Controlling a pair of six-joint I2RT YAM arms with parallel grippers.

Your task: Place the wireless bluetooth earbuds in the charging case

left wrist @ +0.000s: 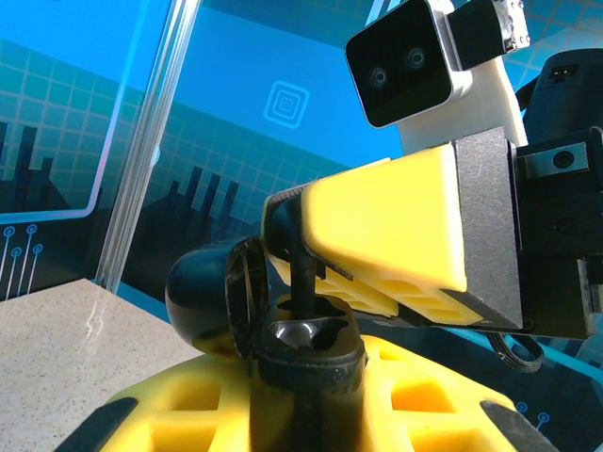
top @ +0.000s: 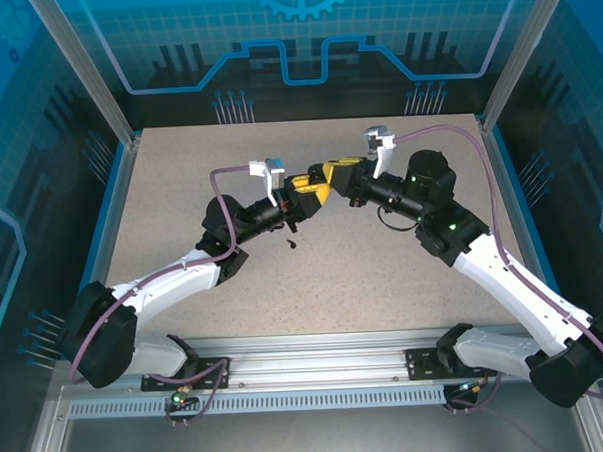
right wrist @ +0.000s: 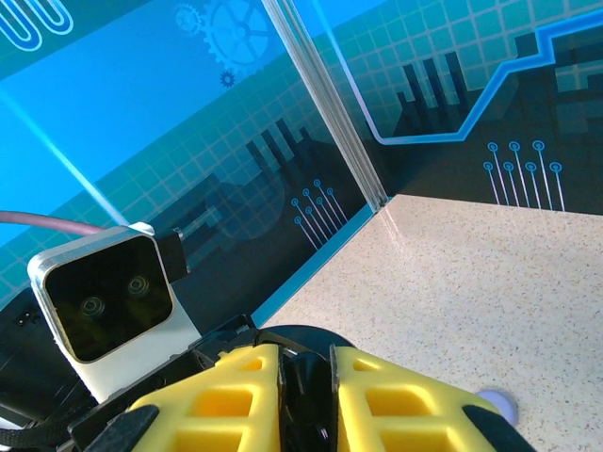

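Note:
The black round charging case (left wrist: 309, 372) stands between the yellow fingers of my left gripper (left wrist: 306, 400), which is shut on it. Its lid (left wrist: 203, 292) is swung open to the left. My right gripper (left wrist: 301, 247) reaches in from the right, shut on a black earbud (left wrist: 303, 282) whose lower end sits in the case's open top. In the right wrist view the right gripper (right wrist: 306, 377) pinches that earbud (right wrist: 308, 400) above the case (right wrist: 297, 335). From above, the left gripper (top: 300, 200) and right gripper (top: 326, 175) meet over mid-table. Another black earbud (top: 290, 244) lies on the table below them.
A pale lavender rounded thing (right wrist: 497, 405) shows against the speckled tabletop (top: 384, 272) near the right gripper. Printed blue and dark panels and metal posts (top: 85, 70) wall the table on three sides. Each wrist camera (left wrist: 405, 61) hangs close to the other arm's fingers.

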